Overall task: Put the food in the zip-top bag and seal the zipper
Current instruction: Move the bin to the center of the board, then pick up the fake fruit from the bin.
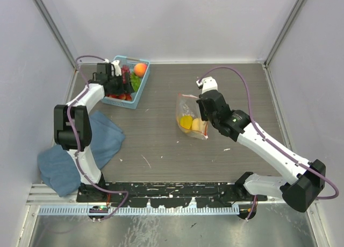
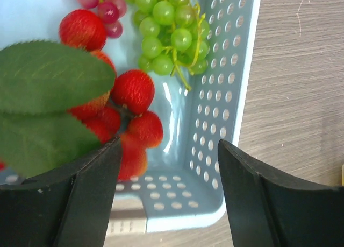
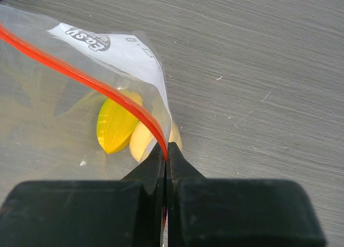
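Light blue basket (image 1: 144, 81) sits at the table's 11 o'clock corner. It holds an orange-pink peach (image 1: 140, 69), green grapes (image 2: 169, 32), purple grapes (image 2: 105, 7) and a cluster of red berries (image 2: 131, 91) with green leaves (image 2: 48, 77). Left gripper (image 2: 167, 161) hangs over the berry end, jaws spread wide, grasping nothing. Zip-top bag (image 1: 189, 115) lies near table centre, at the basket's 4 o'clock. It is clear and crinkled, and contains a yellow fruit (image 3: 114, 126) with a paler piece (image 3: 138, 145) touching it. Zipper (image 3: 80, 77) shows as a red-orange strip along the mouth, apparently unsealed. Right gripper (image 3: 166, 153) is clenched on the bag's mouth edge at that strip. Blue cloth (image 1: 80, 150) lies at 8 o'clock.
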Robot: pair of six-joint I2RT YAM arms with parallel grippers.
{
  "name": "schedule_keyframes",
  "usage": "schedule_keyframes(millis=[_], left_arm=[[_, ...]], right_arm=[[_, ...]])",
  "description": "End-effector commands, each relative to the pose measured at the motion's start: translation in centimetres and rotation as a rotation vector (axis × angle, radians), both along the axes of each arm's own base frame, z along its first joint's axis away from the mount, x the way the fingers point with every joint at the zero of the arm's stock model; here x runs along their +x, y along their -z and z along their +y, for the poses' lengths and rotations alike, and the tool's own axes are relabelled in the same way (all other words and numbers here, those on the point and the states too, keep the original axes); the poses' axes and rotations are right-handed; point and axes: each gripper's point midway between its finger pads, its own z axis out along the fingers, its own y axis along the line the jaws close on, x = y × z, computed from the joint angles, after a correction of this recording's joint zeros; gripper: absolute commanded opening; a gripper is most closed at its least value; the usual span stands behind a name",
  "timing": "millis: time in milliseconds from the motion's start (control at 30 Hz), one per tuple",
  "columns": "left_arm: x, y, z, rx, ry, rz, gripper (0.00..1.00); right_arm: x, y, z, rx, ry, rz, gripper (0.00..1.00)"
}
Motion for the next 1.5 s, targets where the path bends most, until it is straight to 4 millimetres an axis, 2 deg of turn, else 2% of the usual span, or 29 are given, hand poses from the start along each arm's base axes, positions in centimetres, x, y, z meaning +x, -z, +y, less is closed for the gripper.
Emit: schedule_keyframes(millis=[0, 167, 400, 533, 633, 800, 1033, 1300, 1467], left_arm=[[-3.2, -1.6, 1.9, 0.059, -0.097, 0.033, 0.74], [-6.3, -0.5, 3.5, 0.122, -0.161, 0.100, 0.76], [-9.3, 1.6, 5.3, 0.165, -0.286, 0.220, 0.76], [-11.1, 1.1, 6.3, 0.190, -0.365, 0.254, 0.77], [-11.3, -0.6, 5.8, 0.144, -0.358, 0.201, 0.78], [-10.1, -4.0, 4.6, 0.086, -0.302, 0.082, 0.79], [-6.7, -6.4, 1.8, -0.032, -0.248, -0.002, 0.80], [-0.1, -7.6, 0.3, -0.082, -0.234, -0.089, 0.84], [3.2, -6.6, -0.8, -0.096, -0.191, -0.081, 0.87]], right_arm=[[0.2, -2.2, 0.4, 0.078, 0.002, -0.061, 0.00], [0.2, -2.3, 0.6, 0.084, -0.008, -0.062, 0.00], [0.3, -2.3, 1.1, 0.088, -0.029, -0.056, 0.01], [0.1, -2.2, 1.2, 0.091, -0.038, -0.053, 0.01], [0.2, -2.1, 1.3, 0.094, -0.041, -0.051, 0.01], [0.2, -2.0, 1.5, 0.098, -0.048, -0.047, 0.01], [0.2, -2.1, 1.3, 0.096, -0.038, -0.051, 0.01], [0.4, -1.8, 1.2, 0.085, -0.029, -0.046, 0.01], [0.4, -1.6, 1.1, 0.078, -0.022, -0.041, 0.01]])
